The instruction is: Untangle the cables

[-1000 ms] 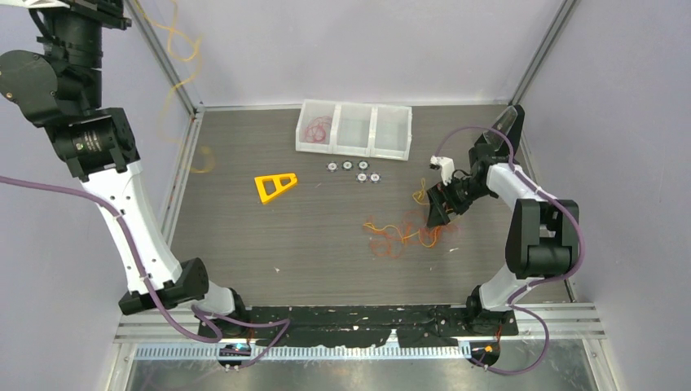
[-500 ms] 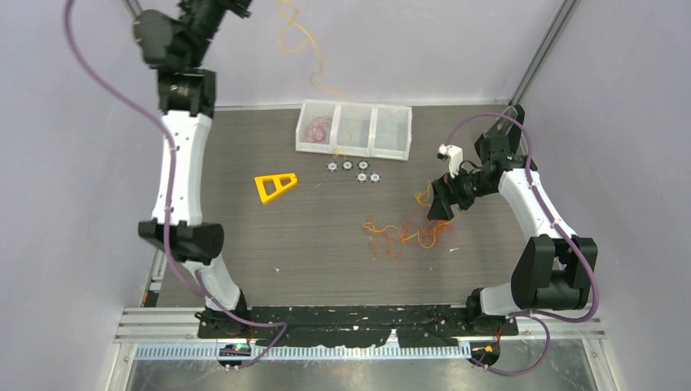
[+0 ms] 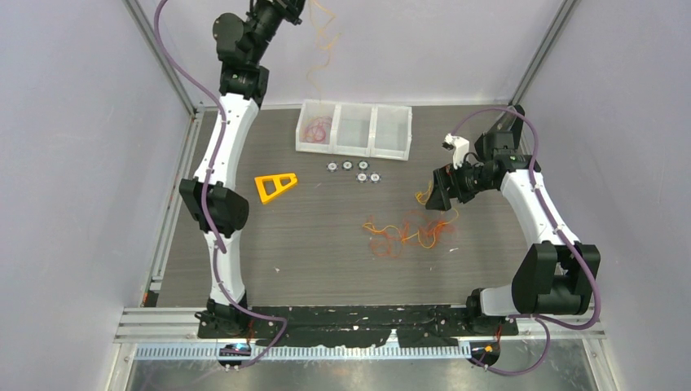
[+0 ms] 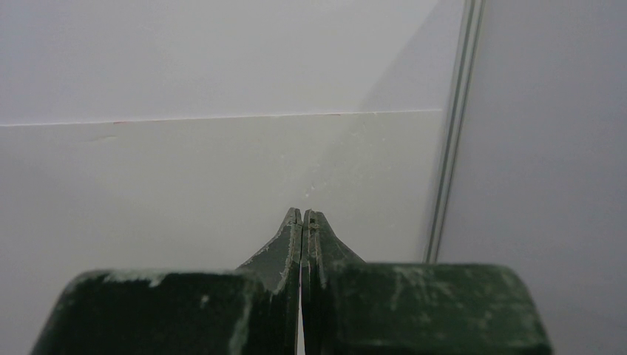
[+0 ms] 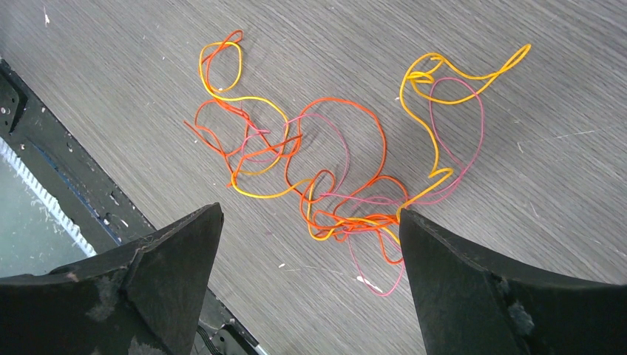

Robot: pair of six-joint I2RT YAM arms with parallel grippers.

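A tangle of thin yellow, orange and pink-red cables (image 3: 406, 232) lies on the table right of centre, and is spread out in the right wrist view (image 5: 325, 163). My right gripper (image 3: 440, 199) hovers over the tangle's right end with its jaws wide open and empty (image 5: 310, 222). My left gripper (image 3: 287, 8) is raised high at the back, jaws pressed shut (image 4: 303, 216). One yellow-orange cable (image 3: 319, 49) hangs from it toward the white bin. That cable does not show in the left wrist view.
A white three-compartment bin (image 3: 389, 151) stands at the back; its left compartment holds coiled red cables (image 3: 316, 129). A yellow triangular frame (image 3: 275, 186) lies left of centre. Several small round metal parts (image 3: 353, 169) sit in front of the bin.
My left arm swung from the far left to above the bin, carrying the hanging cable along. My right gripper rose over the tangle.
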